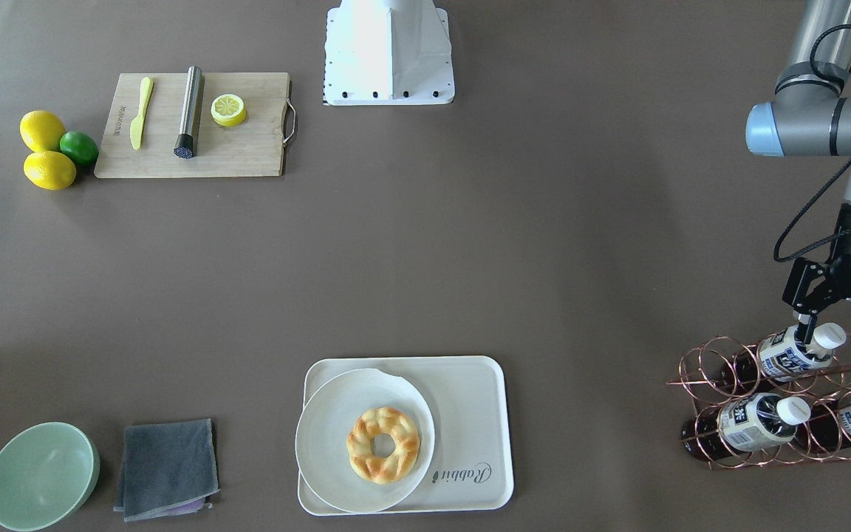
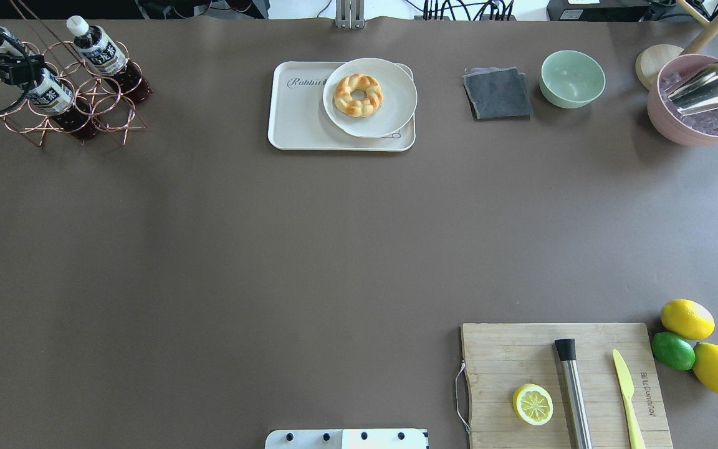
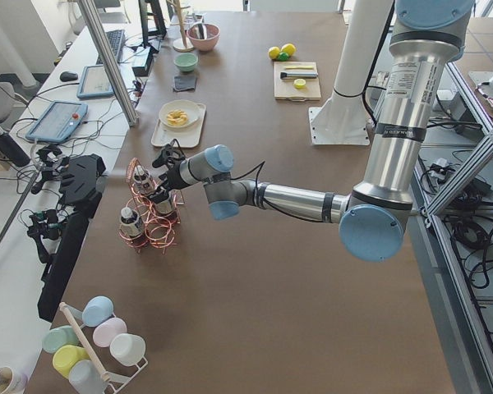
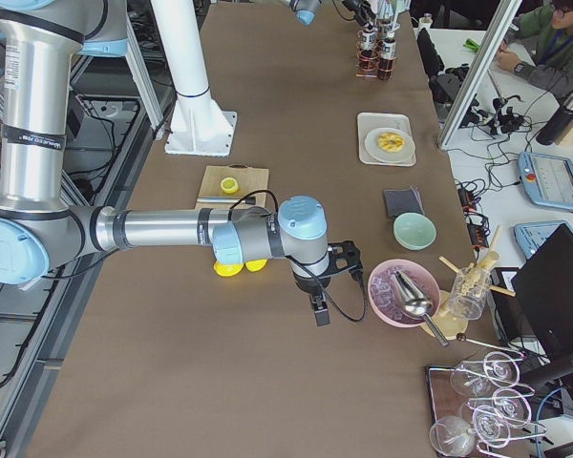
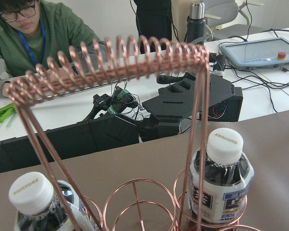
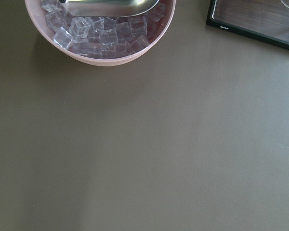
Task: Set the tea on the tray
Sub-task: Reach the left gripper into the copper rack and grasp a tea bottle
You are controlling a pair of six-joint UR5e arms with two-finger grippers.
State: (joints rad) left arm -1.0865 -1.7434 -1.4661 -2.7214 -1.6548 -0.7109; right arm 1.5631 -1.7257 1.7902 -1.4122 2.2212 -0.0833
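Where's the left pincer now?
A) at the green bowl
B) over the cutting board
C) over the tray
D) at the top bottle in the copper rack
D: the left pincer sits open astride the cap of the top tea bottle in the copper rack, well away from the tray.

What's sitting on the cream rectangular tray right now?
A round white plate holding a braided ring pastry covers much of the cream rectangular tray; the lettered side is bare. Whatever lies under the plate is hidden.
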